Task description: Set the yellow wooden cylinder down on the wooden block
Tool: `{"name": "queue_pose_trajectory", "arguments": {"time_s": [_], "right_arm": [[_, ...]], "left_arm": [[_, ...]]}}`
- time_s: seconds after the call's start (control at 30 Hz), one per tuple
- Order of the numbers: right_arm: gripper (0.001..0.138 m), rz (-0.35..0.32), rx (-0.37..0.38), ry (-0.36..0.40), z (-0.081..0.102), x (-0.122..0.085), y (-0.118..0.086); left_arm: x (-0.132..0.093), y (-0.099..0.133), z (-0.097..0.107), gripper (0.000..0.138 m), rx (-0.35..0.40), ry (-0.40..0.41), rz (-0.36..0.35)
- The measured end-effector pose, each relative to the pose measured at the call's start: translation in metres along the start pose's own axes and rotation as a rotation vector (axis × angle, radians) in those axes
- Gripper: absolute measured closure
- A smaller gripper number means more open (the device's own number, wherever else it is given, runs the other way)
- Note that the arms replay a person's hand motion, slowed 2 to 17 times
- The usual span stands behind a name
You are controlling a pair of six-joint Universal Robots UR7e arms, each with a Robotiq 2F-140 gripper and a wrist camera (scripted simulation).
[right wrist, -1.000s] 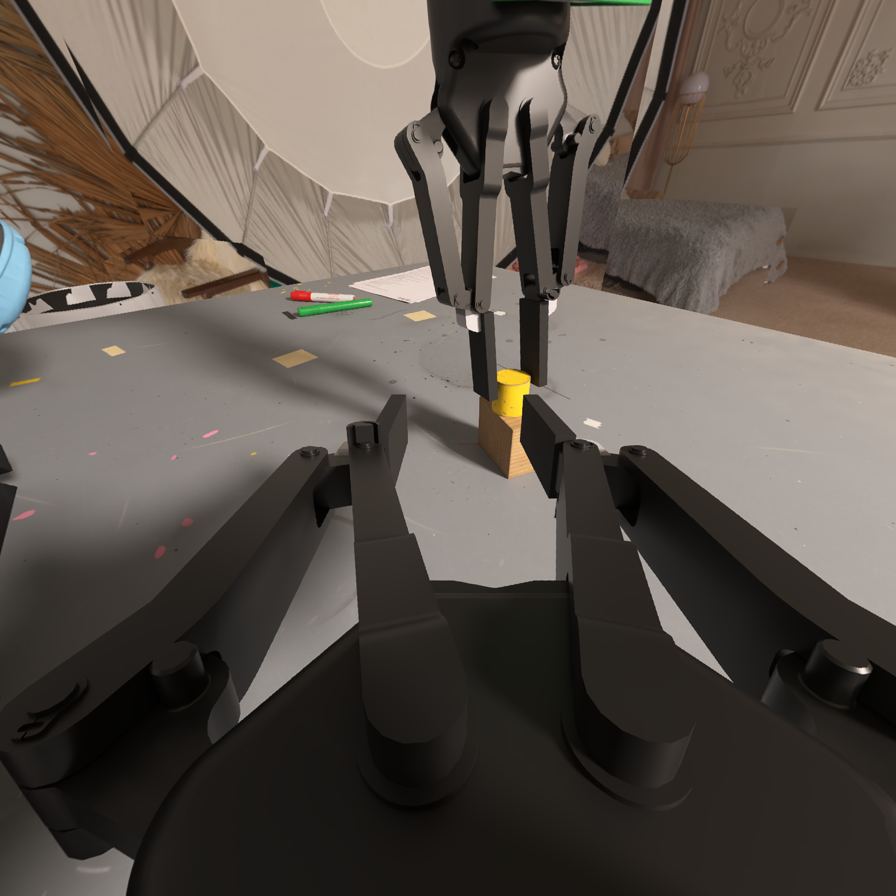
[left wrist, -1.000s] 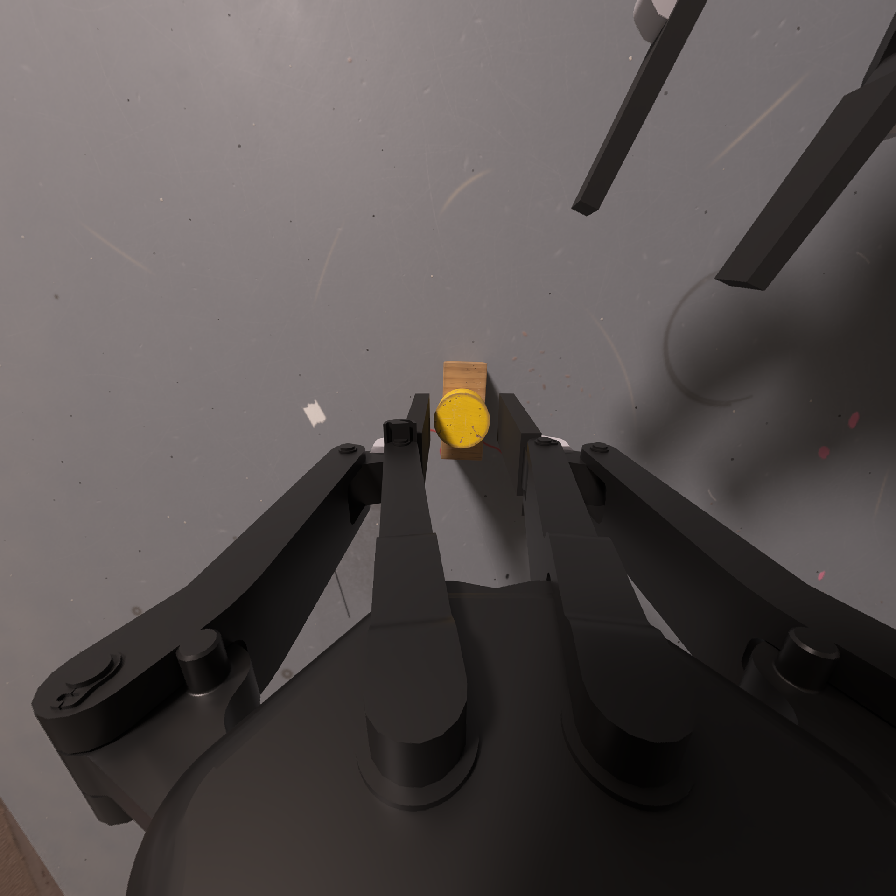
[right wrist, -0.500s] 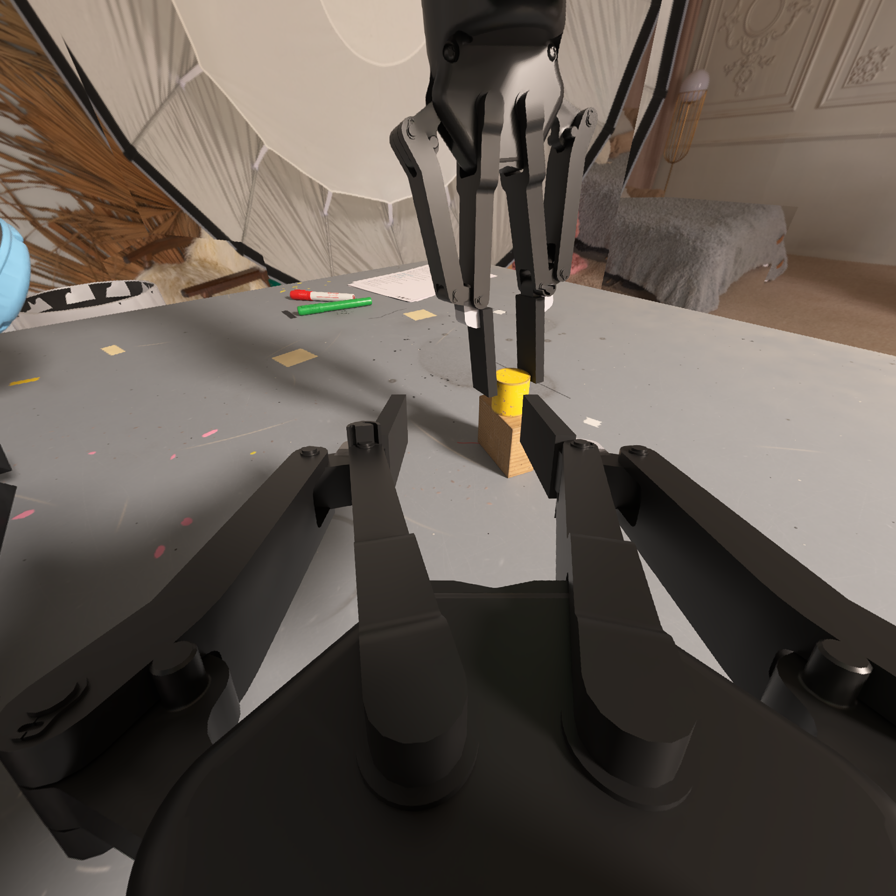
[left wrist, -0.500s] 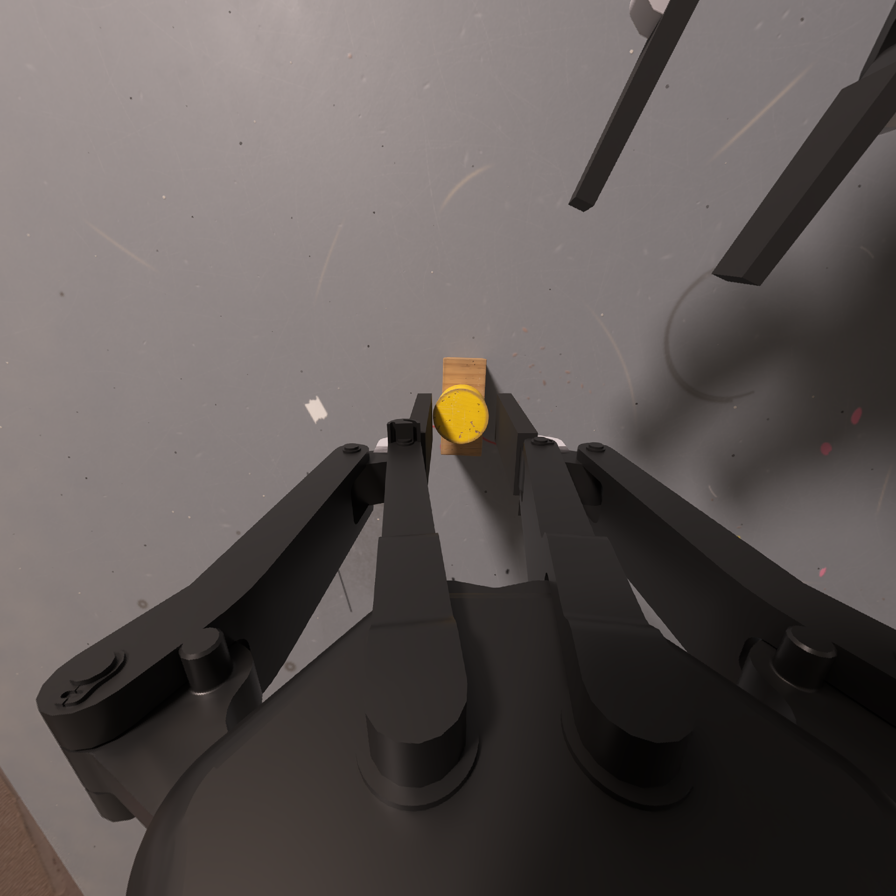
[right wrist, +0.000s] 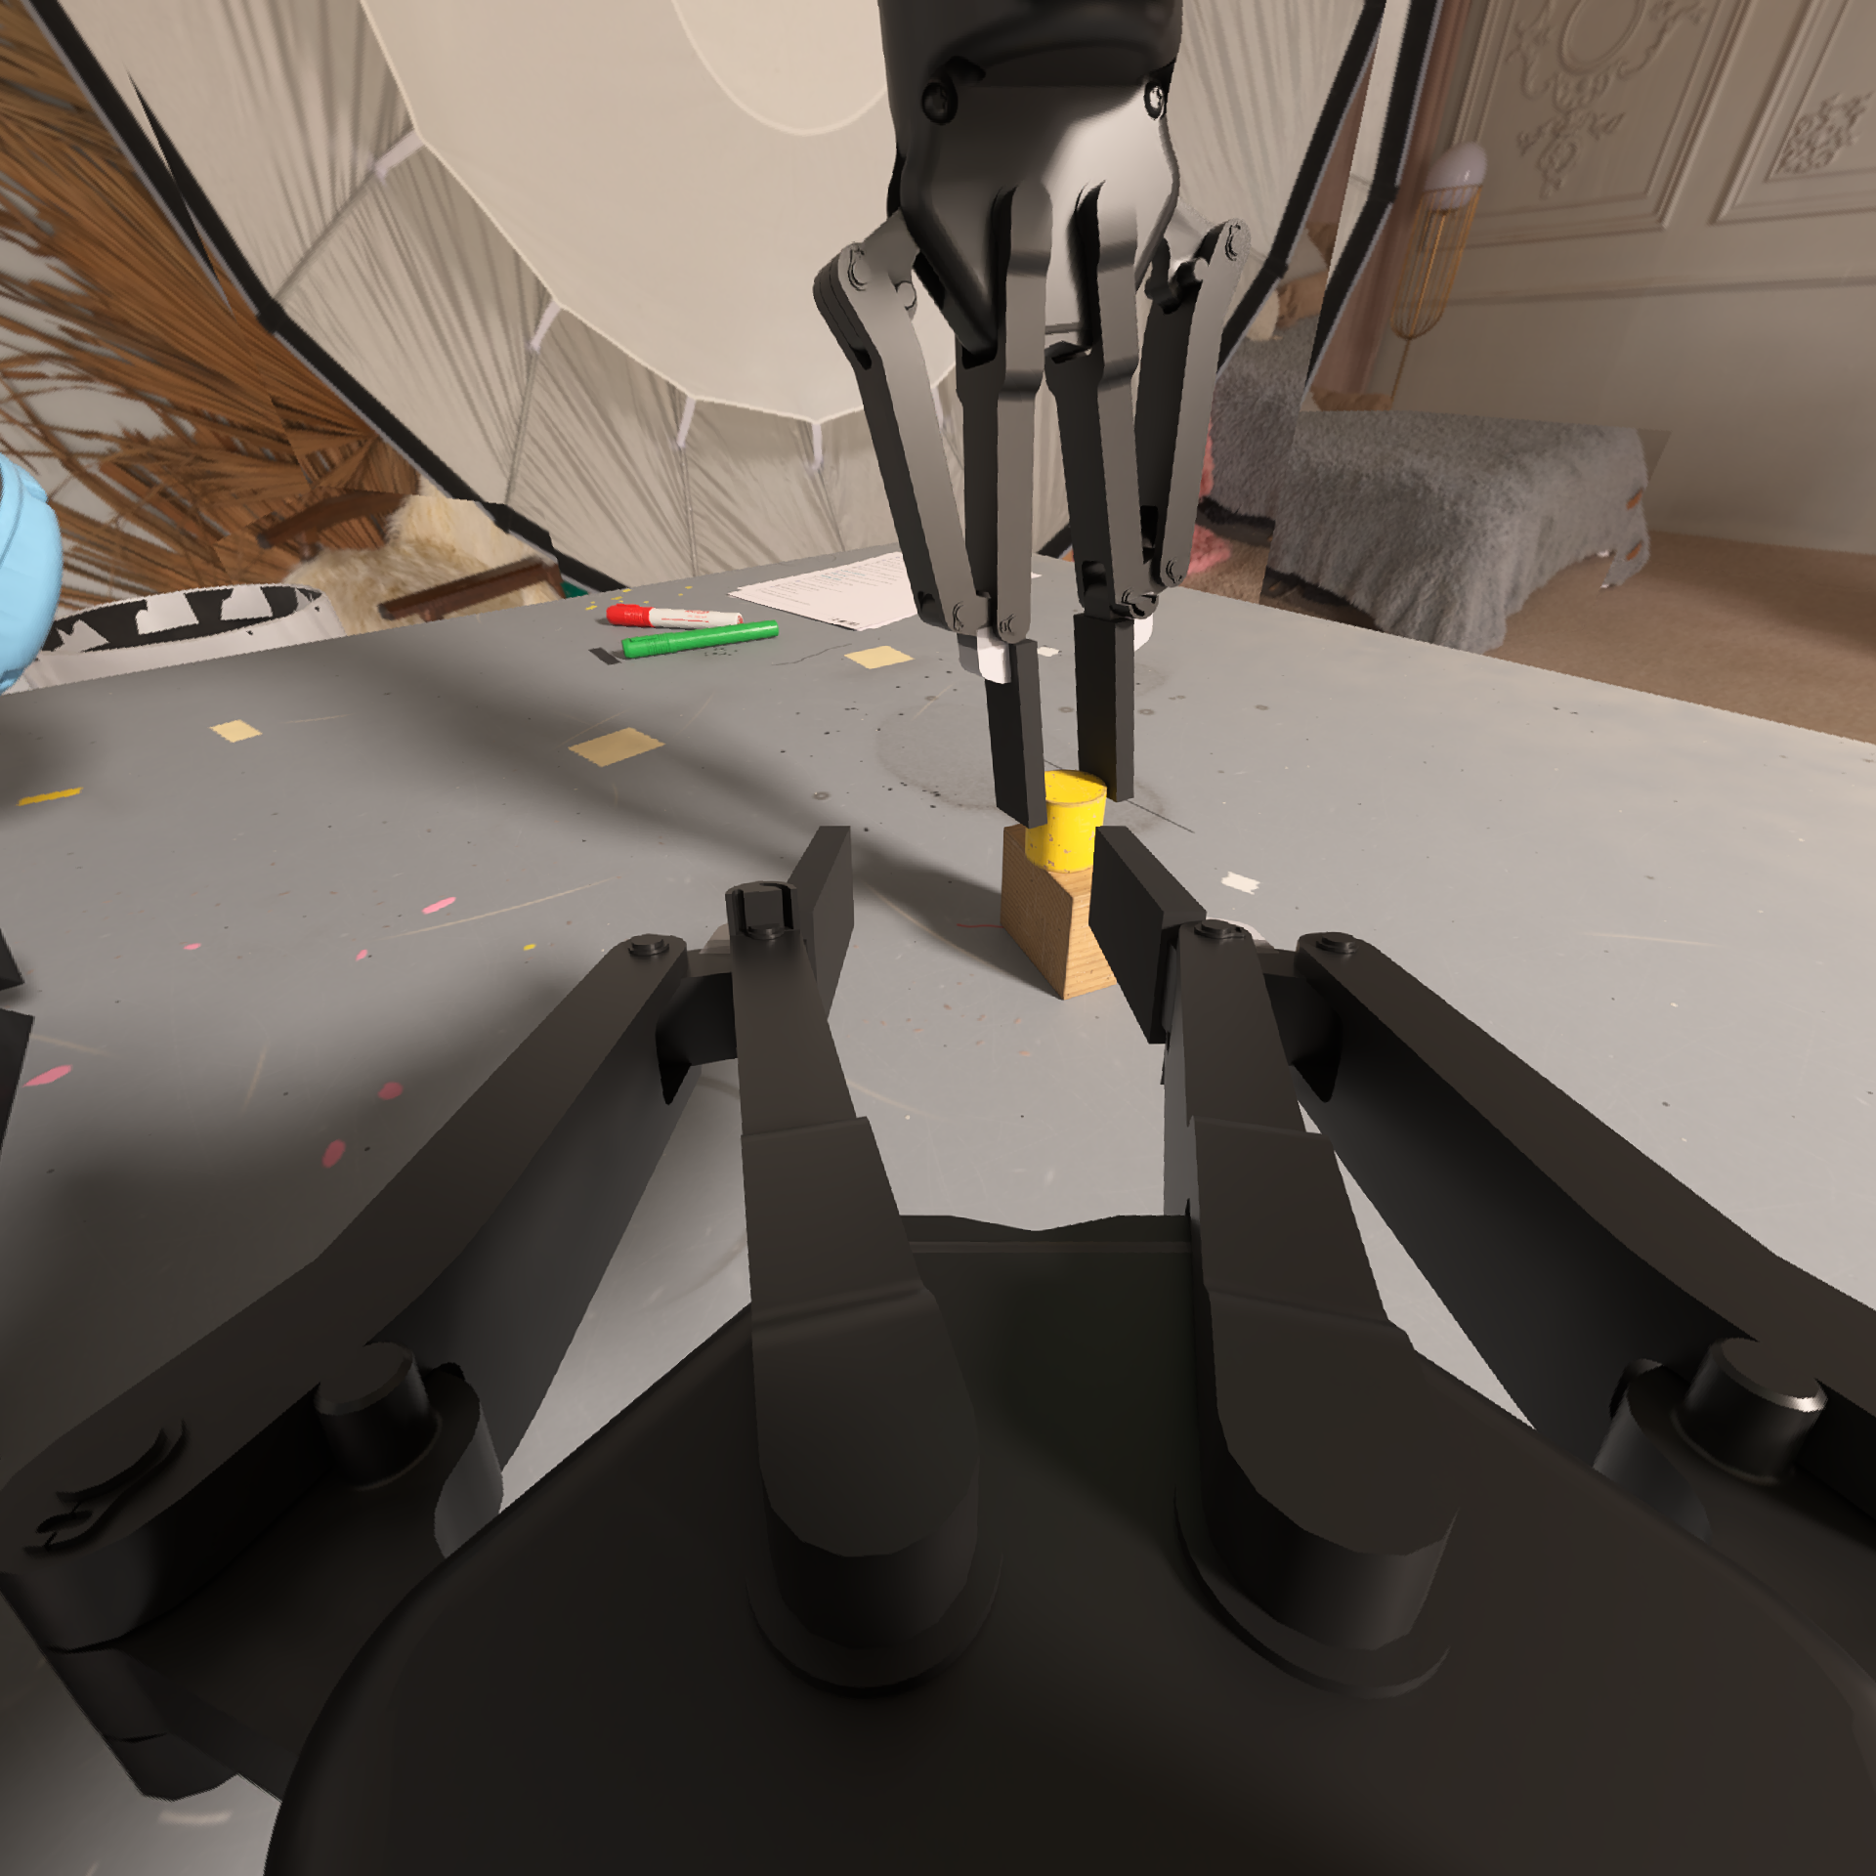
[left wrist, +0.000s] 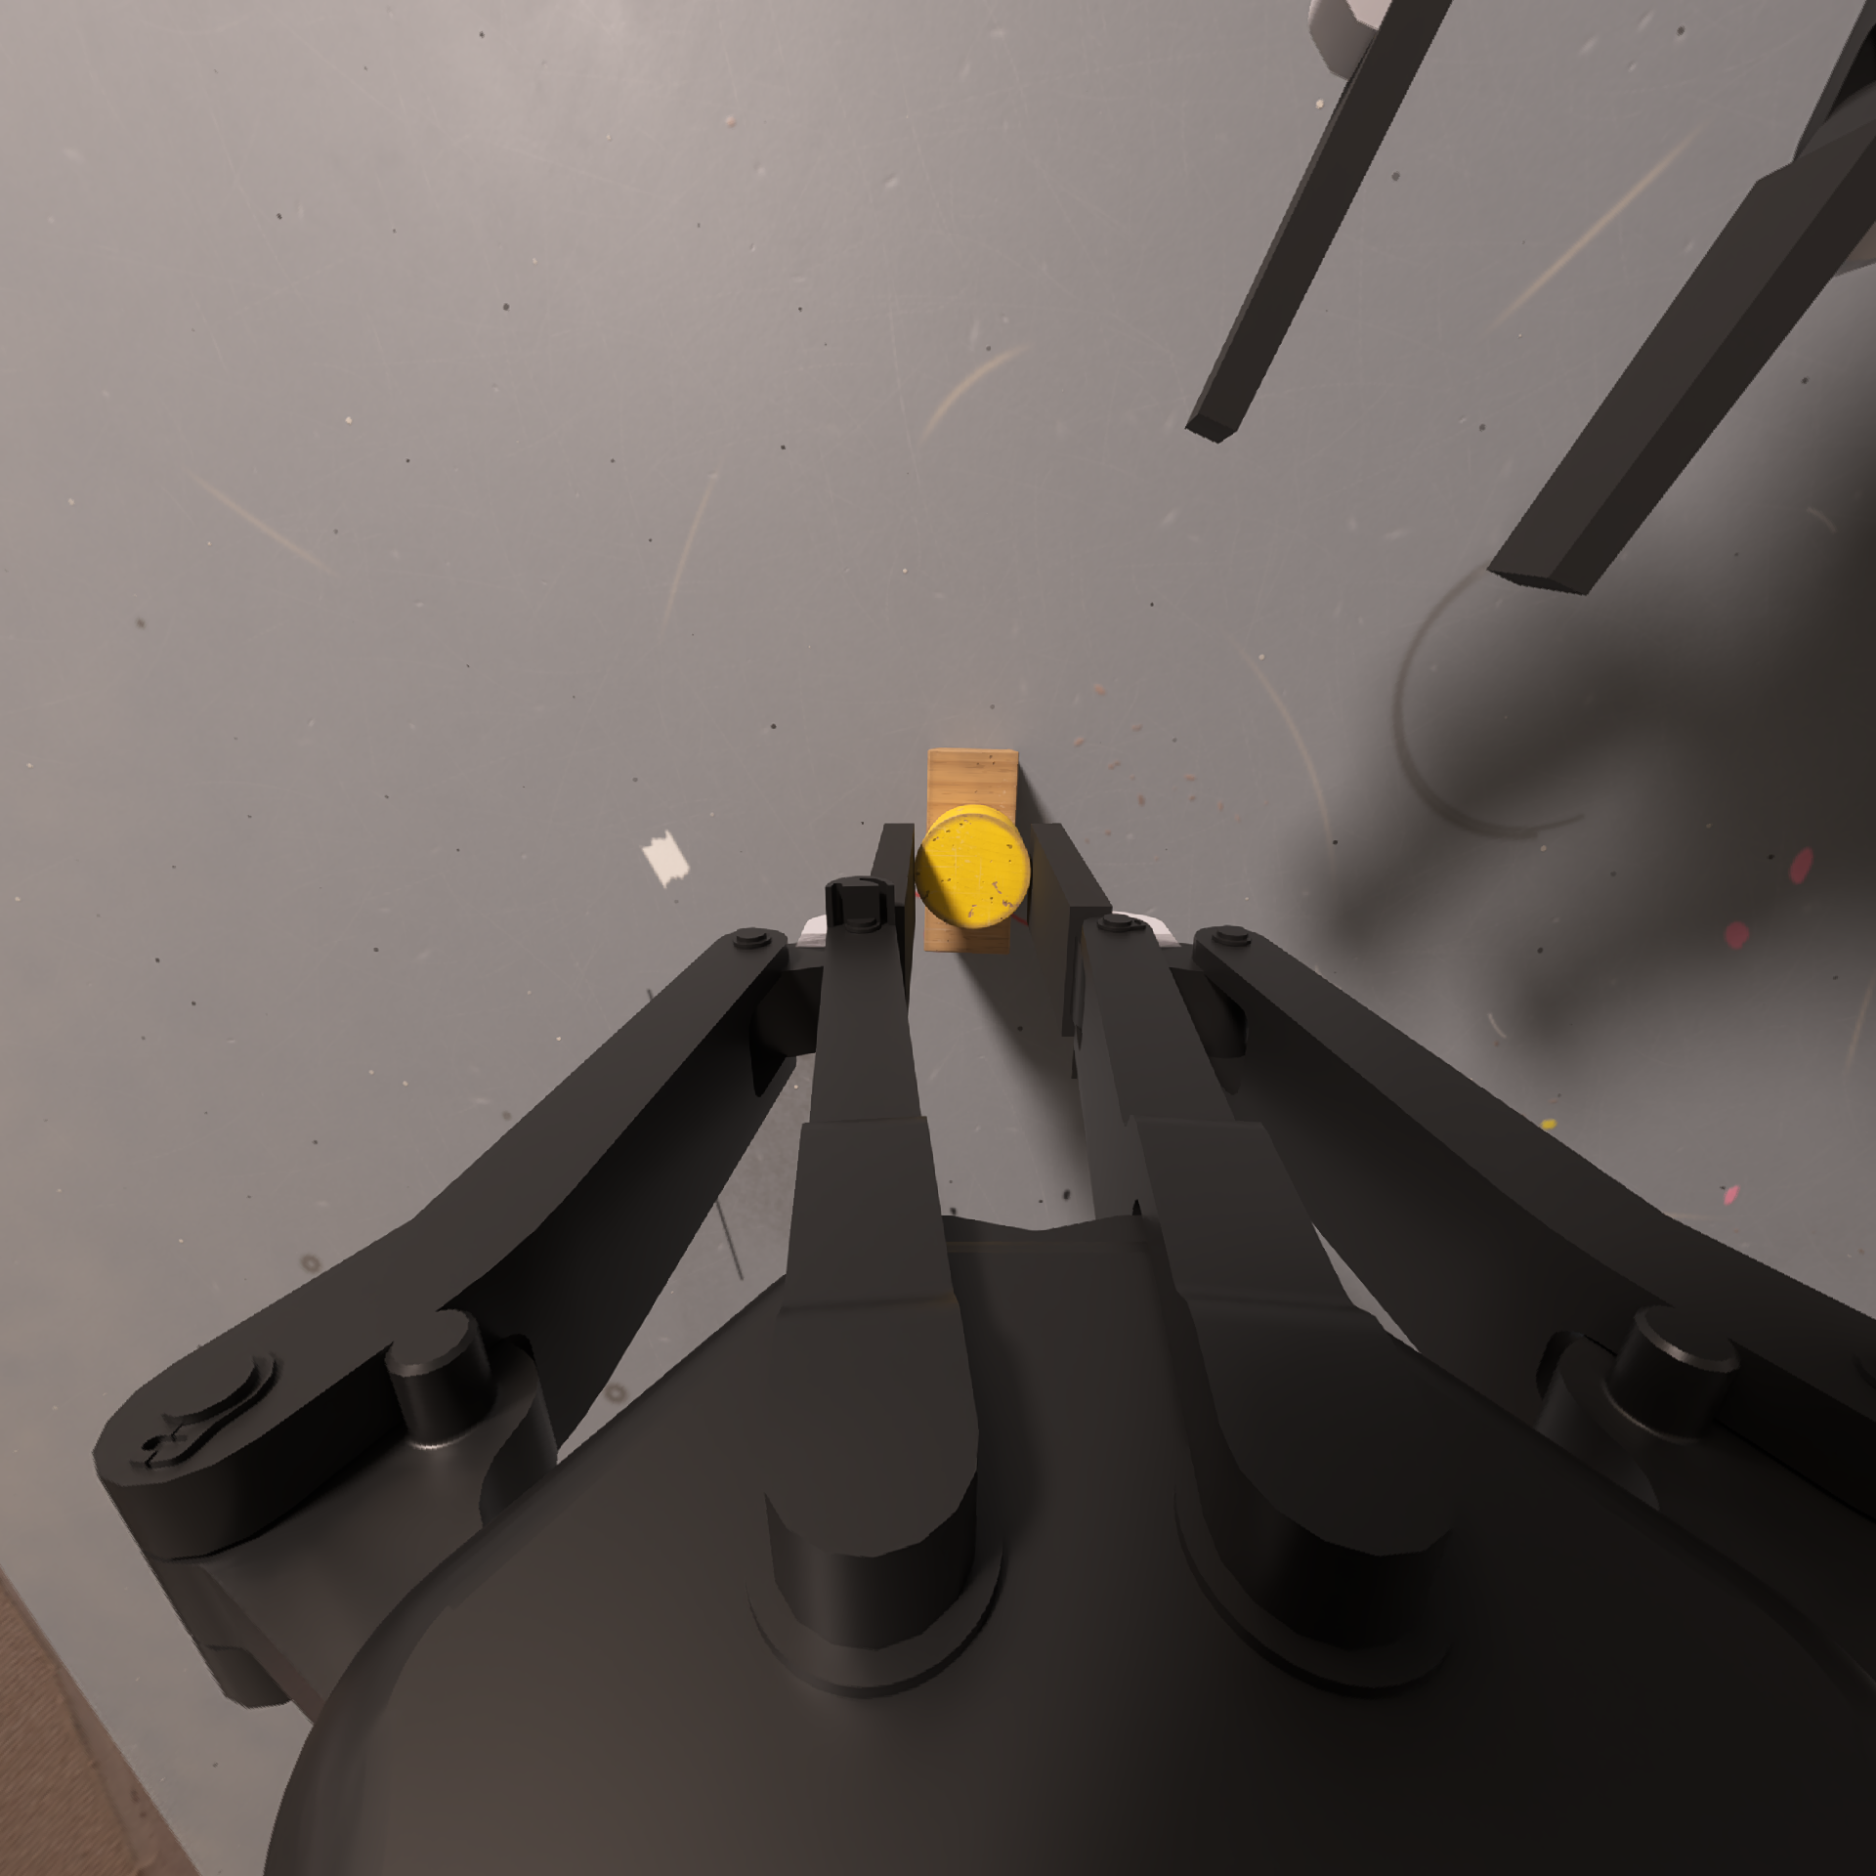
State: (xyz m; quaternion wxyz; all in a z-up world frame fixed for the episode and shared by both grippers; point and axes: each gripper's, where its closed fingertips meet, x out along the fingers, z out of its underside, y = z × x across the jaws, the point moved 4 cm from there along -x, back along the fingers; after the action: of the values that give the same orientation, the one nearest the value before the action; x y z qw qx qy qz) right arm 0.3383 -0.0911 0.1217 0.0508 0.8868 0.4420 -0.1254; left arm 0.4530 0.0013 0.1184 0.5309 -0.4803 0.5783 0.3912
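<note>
Yellow wooden cylinder (right wrist: 1066, 834) stands upright on the wooden block (right wrist: 1051, 929), its base flat on the block's top face. Seen from above in the left wrist view, the cylinder (left wrist: 973, 868) covers the nearer half of the block (left wrist: 969, 787), leaving the far strip of wood bare.

Left gripper (right wrist: 1066, 797) hangs vertically over the pair. Fingers sit narrow, one on each side of the cylinder, tips level with its upper part. No gap shows at the right finger in the left wrist view (left wrist: 973, 873); contact on the other side cannot be told, nor whether the grip is closed on the cylinder.

Right gripper (right wrist: 975, 893) is low over the counter, fingers spread wide and empty. Its right fingertip lies just in front of the block. In the left wrist view its two fingers (left wrist: 1381, 487) reach in from the upper right corner, apart from the block.

Block rests on the grey counter (right wrist: 508, 863), well in from the edges. Red marker (right wrist: 670, 616), green marker (right wrist: 700, 640) and a sheet of paper (right wrist: 832, 594) lie along the far edge. Yellow tape squares (right wrist: 616, 746) are scattered toward the left edge.
</note>
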Motion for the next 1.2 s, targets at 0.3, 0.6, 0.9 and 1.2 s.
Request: {"name": "queue_pose_trajectory", "arguments": {"time_s": [0.3,0.6,0.9,1.2], "right_arm": [[0.076,0.0,0.001,-0.001,0.0001,0.0,0.0],[0.076,-0.001,0.001,-0.002,0.0002,0.0,-0.0002],[0.076,-0.002,0.003,-0.003,0.0004,0.0002,-0.0001],[0.076,-0.002,0.002,-0.005,0.0007,0.0004,-0.0002]], "left_arm": [[0.0,-0.0002,-0.0005,0.108,0.012,0.006,-0.006],[0.0,-0.0003,-0.0016,0.108,0.026,0.012,-0.012],[0.0002,-0.0012,-0.002,0.108,0.028,0.019,-0.01],[0.0004,-0.0021,-0.002,0.108,0.025,0.025,-0.001]]}}
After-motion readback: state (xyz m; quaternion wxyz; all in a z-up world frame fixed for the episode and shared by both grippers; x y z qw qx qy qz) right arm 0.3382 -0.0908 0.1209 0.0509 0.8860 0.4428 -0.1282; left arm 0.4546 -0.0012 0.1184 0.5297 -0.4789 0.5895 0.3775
